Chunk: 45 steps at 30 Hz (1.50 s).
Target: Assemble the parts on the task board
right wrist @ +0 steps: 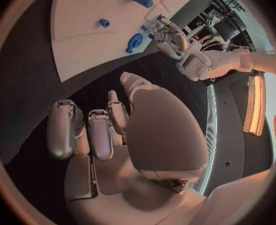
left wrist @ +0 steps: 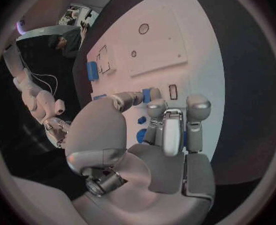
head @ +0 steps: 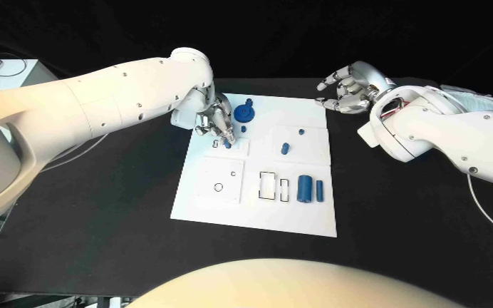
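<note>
The robot's left silver hand is pinching a small blue plastic part over the white task board's far-left slot, risking a tilted, jammed insertion, while the right hand is hovering empty, fingers loosely curled, beyond the far-right corner.

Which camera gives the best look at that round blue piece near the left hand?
The head view: the round blue part sits unobstructed beside the left hand. The right wrist view shows it small; in the left wrist view, fingers partly hide it.
</note>
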Motion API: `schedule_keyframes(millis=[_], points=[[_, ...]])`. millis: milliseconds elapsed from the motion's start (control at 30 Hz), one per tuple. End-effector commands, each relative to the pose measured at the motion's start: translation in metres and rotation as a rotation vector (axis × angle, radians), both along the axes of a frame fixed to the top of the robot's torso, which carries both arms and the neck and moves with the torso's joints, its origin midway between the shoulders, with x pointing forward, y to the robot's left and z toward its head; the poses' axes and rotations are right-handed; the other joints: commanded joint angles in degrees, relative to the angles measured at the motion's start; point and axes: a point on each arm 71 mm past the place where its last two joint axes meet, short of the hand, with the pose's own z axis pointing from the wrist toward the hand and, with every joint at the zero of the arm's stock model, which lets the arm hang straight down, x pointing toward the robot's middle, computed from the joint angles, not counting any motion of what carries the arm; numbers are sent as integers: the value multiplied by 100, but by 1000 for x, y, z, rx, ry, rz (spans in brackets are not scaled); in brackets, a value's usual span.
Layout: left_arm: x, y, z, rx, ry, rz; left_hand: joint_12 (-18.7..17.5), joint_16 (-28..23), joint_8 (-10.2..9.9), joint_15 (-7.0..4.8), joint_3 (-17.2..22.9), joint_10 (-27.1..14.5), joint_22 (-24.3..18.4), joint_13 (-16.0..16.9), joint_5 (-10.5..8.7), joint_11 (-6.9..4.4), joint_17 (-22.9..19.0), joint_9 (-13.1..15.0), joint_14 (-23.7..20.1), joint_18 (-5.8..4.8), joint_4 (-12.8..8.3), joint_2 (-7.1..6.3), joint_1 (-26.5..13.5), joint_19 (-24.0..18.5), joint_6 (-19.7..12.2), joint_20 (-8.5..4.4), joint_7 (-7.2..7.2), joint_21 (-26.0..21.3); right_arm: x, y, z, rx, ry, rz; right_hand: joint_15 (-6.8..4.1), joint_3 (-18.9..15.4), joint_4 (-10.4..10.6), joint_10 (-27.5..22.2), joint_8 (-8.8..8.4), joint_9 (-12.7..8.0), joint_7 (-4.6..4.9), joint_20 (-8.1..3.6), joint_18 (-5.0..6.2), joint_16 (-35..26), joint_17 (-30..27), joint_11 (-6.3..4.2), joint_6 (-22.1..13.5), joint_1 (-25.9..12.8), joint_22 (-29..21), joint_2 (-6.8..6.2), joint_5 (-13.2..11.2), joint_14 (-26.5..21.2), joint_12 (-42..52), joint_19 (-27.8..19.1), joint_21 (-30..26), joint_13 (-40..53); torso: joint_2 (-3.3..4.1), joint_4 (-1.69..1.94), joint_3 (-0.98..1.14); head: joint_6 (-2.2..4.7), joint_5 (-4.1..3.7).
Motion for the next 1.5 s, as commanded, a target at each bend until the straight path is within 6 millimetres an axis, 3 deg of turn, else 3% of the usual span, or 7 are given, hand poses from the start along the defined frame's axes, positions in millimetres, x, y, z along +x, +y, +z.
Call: schedule_keyframes(millis=[33, 200, 433, 1000, 1500], points=[[-3, 1, -11, 39, 2, -9, -16, 15, -40, 17, 1087, 30, -21, 7, -75, 17, 788, 9, 418, -61, -1096, 147, 16, -14, 17, 19, -14, -41, -1, 1, 0, -6, 4, 12, -36, 82, -10, -31, 63, 9, -1, -2, 105, -45, 568, 4, -55, -59, 635, -29, 25, 315, -9, -23, -58, 33, 2, 2, -1, 0, -1], [-3, 1, -11, 48, 2, -14, -22, 14, -84, 19, 1055, 26, -28, 22, -244, 18, 794, 33, 418, -62, -1075, 243, -42, -14, 25, 21, -17, -59, -1, 1, 0, -6, 4, 12, -36, 98, -15, -31, 69, 10, -2, -2, 105, -47, 566, 3, -59, -52, 637, -26, 45, 314, -7, -21, -57, 33, 2, 3, 1, 0, -2], [-4, 1, -12, 57, 4, -24, -16, 20, -105, 16, 1053, 30, -30, 52, -329, 12, 817, 50, 423, -61, -1138, 232, -37, -13, 27, 21, -22, -65, -1, 0, 0, -6, 3, 11, -37, 178, -28, -38, 106, 11, 2, -3, 106, -51, 567, 4, -82, -56, 639, -60, 260, 314, -6, -19, -69, 24, -2, 1, -1, 0, 1], [-7, 3, -12, 37, -63, -7, -39, 17, -138, 13, 1031, 15, -29, 23, -348, 11, 815, 61, 422, -62, -1225, 154, -13, -4, 19, 17, -20, -67, -1, 0, 0, -6, 2, 11, -37, 199, -30, -40, 115, 12, 2, -3, 107, -51, 570, 5, -87, -59, 637, -67, 305, 315, -7, -20, -76, 20, -1, 8, -4, 0, 5], [-10, 2, -13, 18, -69, -2, 24, 30, -164, 13, 1002, 111, 51, 165, -357, 10, 857, 48, 434, -77, -1196, 177, -20, 52, 62, 16, -23, -38, -1, 0, 0, -5, 0, 11, -37, 215, -31, -42, 122, 12, 3, -3, 106, -53, 567, 5, -91, -62, 638, -68, 335, 314, -8, -19, -76, 17, -1, 5, 1, 0, 20]])
